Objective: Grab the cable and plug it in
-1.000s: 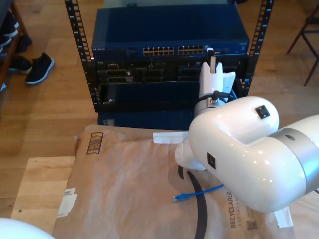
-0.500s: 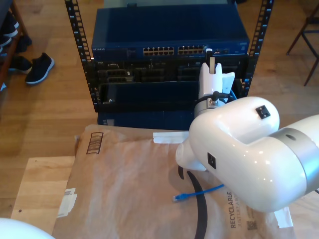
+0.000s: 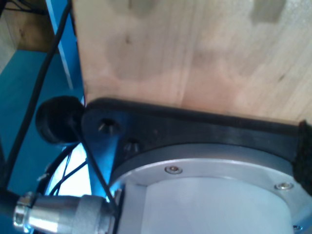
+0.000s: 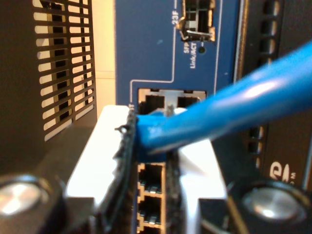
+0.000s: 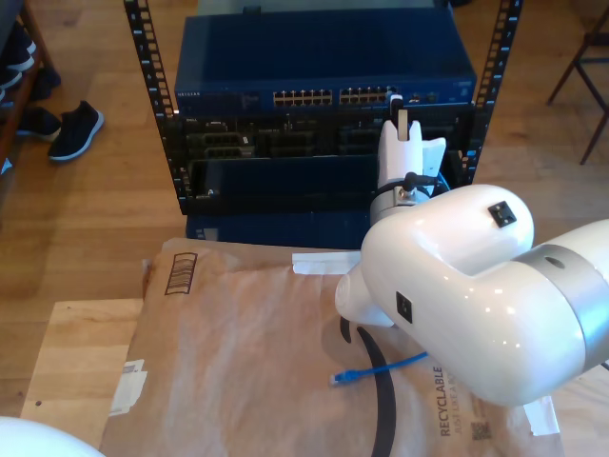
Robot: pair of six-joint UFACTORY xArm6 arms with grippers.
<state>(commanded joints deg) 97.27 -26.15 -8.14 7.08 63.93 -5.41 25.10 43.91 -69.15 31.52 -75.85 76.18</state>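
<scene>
My second gripper (image 4: 148,161), jaws clenched on the cable (image 4: 234,107) just behind its plug, at the switch (image 5: 324,67) ports. Light, limp cord; stiff plug end best gripped. Free end (image 5: 343,378) lies on the desk. First gripper's jaws: cannot tell.

arm (image 5: 466,286): glossy white | grey band | black square markings

The cable (image 5: 381,368) is bright blue against the tan brown paper (image 5: 257,362), which carries a black barcode and dark "RECYCLABLE" lettering. The arm (image 5: 466,286) is glossy white with a grey band. The switch (image 5: 324,67) is dark blue in a black rack (image 5: 152,86). The floor (image 5: 86,209) is honey-coloured wood.
</scene>
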